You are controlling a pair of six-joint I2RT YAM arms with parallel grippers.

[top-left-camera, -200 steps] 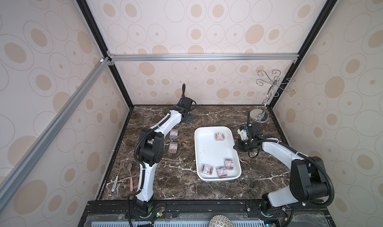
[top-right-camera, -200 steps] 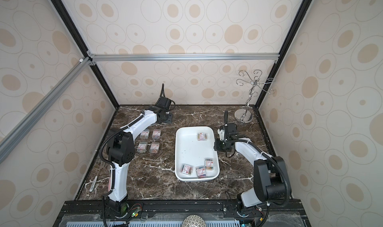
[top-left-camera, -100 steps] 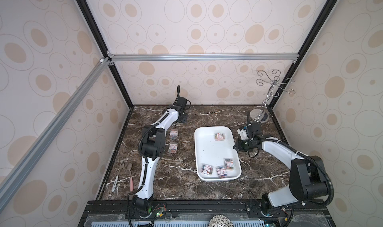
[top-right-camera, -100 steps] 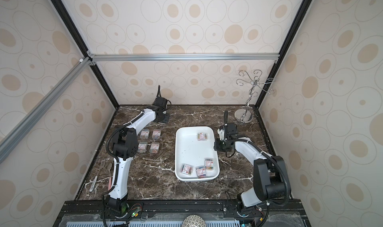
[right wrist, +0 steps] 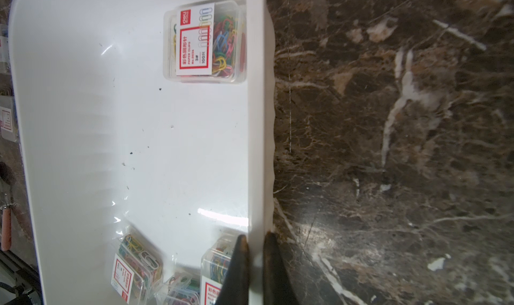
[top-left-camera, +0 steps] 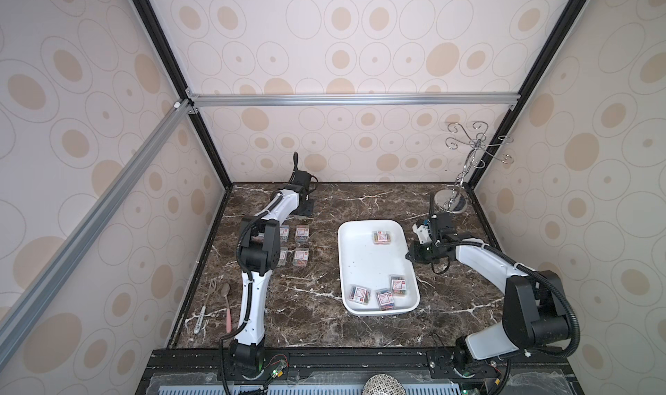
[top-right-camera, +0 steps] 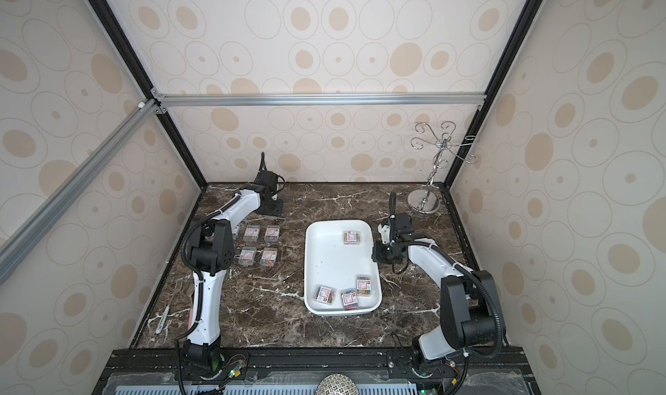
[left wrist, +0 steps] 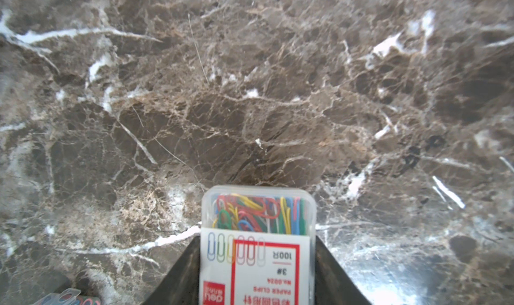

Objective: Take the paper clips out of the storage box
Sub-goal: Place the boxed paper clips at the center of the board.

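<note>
In the left wrist view the left gripper (left wrist: 258,238) pinches a clip box (left wrist: 258,220) by its two long sides, label up, over bare marble table (left wrist: 250,95); whether the box touches the table cannot be told. In both top views this gripper (top-left-camera: 304,207) sits upper left of centre, near the back wall, beyond a group of four clip boxes (top-right-camera: 271,234) lying on the table in two rows, left of the tray (top-left-camera: 360,267). The white tray lies at mid-frame, its long side running toward the camera. Four clip boxes are inside it: one (top-left-camera: 382,237) in its upper right corner and three (top-left-camera: 385,299) clustered along its lower edge. The right gripper (right wrist: 257,250) is pressed together on the tray's rim (right wrist: 258,122), one finger inside and one outside; in a top view it (top-right-camera: 378,254) meets the tray's right edge about midway along. A fork (top-left-camera: 211,292) and spoon (top-left-camera: 226,299) lie at lower left of the table, and a chrome stand (top-left-camera: 452,202) is at its upper right corner.
</note>
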